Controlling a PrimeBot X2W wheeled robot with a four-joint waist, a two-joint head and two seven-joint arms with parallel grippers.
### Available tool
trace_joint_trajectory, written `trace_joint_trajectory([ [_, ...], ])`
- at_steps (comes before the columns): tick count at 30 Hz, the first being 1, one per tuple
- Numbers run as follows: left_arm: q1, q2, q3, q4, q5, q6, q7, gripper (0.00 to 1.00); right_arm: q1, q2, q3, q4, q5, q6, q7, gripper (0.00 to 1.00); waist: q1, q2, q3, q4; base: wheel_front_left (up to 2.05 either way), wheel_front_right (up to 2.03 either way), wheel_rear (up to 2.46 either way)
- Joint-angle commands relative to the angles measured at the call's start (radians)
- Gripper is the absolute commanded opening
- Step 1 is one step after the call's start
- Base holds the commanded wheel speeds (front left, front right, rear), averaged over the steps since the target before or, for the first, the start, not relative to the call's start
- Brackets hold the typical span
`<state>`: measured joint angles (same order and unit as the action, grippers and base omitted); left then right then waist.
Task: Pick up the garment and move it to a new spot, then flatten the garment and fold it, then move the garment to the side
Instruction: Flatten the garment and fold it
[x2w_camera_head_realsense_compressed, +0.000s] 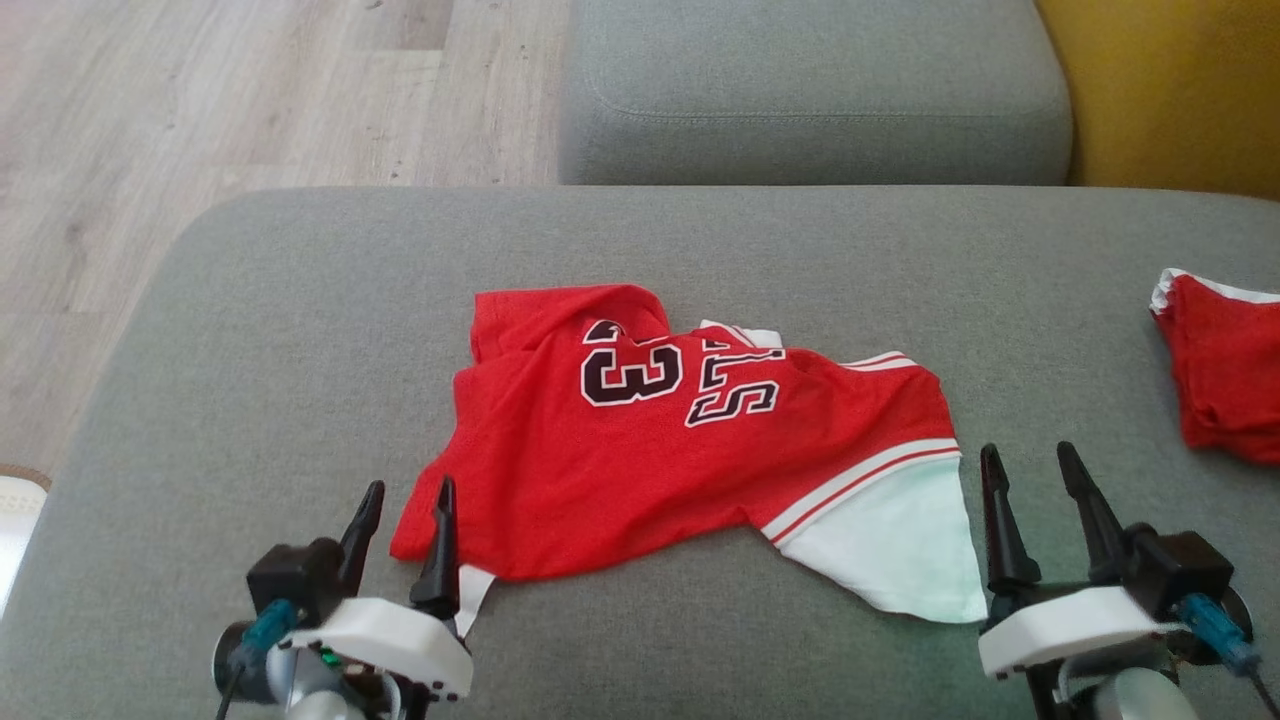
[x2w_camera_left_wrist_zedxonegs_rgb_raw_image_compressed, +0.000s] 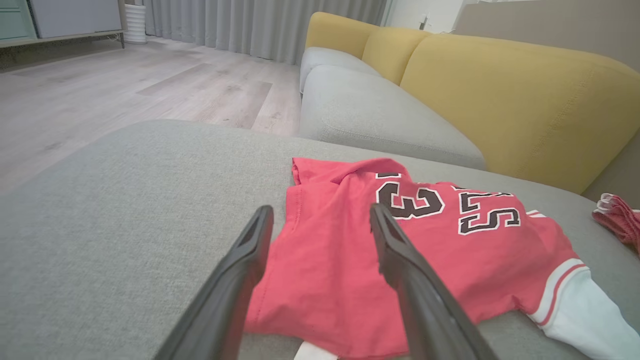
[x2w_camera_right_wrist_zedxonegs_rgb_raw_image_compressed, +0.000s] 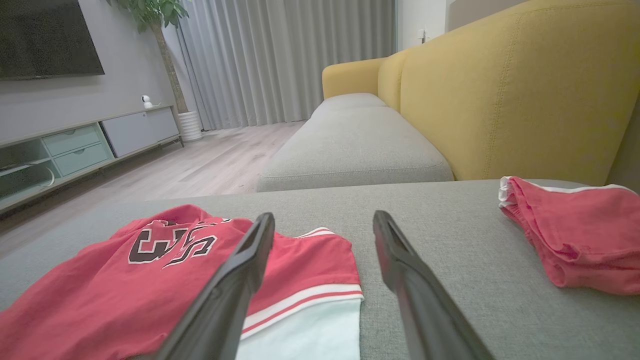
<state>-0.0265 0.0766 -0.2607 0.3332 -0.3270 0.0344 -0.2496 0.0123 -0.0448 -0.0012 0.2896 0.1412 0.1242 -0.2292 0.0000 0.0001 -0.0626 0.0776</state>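
Observation:
The garment (x2w_camera_head_realsense_compressed: 660, 450) is a red jersey with a dark "3" and letters and a white sleeve, lying rumpled on the grey cushion (x2w_camera_head_realsense_compressed: 300, 300). It also shows in the left wrist view, garment (x2w_camera_left_wrist_zedxonegs_rgb_raw_image_compressed: 425, 250), and the right wrist view, garment (x2w_camera_right_wrist_zedxonegs_rgb_raw_image_compressed: 125, 285). My left gripper (x2w_camera_head_realsense_compressed: 408, 500) stands open just above the garment's near left corner; its fingers (x2w_camera_left_wrist_zedxonegs_rgb_raw_image_compressed: 395, 250) straddle the red cloth's left edge. My right gripper (x2w_camera_head_realsense_compressed: 1030, 462) stands open beside the white sleeve's right edge, over bare cushion, with its left finger (x2w_camera_right_wrist_zedxonegs_rgb_raw_image_compressed: 250, 255) just right of the sleeve. Neither holds anything.
A second red piece of clothing (x2w_camera_head_realsense_compressed: 1225, 370) lies bunched at the cushion's right edge. Beyond is another grey seat cushion (x2w_camera_head_realsense_compressed: 810, 90) and a yellow backrest (x2w_camera_head_realsense_compressed: 1170, 90). Wooden floor (x2w_camera_head_realsense_compressed: 200, 110) drops off to the left of the cushion.

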Motion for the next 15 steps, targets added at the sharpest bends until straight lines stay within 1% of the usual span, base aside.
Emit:
trace_joint_trajectory([
  [1,-0.031,-0.002,0.041,-0.023,0.012,-0.004,-0.012,1.0,-0.036,-0.005,0.029,-0.027,0.001,0.007,-0.015,1.0,0.0,-0.0001,-0.001,0.003,0.0,0.0,0.0],
  [10,-0.026,-0.009,0.053,-0.024,0.029,-0.011,-0.012,1.0,-0.031,-0.005,0.03,-0.02,0.002,0.007,-0.012,1.0,0.0,-0.0001,0.005,0.005,0.0,0.0,0.0],
  [15,-0.025,-0.012,0.058,-0.035,0.041,-0.015,-0.012,1.0,-0.002,-0.005,0.006,0.005,-0.018,0.007,0.048,1.0,0.0,-0.0001,0.023,0.005,0.0,0.0,0.0],
])
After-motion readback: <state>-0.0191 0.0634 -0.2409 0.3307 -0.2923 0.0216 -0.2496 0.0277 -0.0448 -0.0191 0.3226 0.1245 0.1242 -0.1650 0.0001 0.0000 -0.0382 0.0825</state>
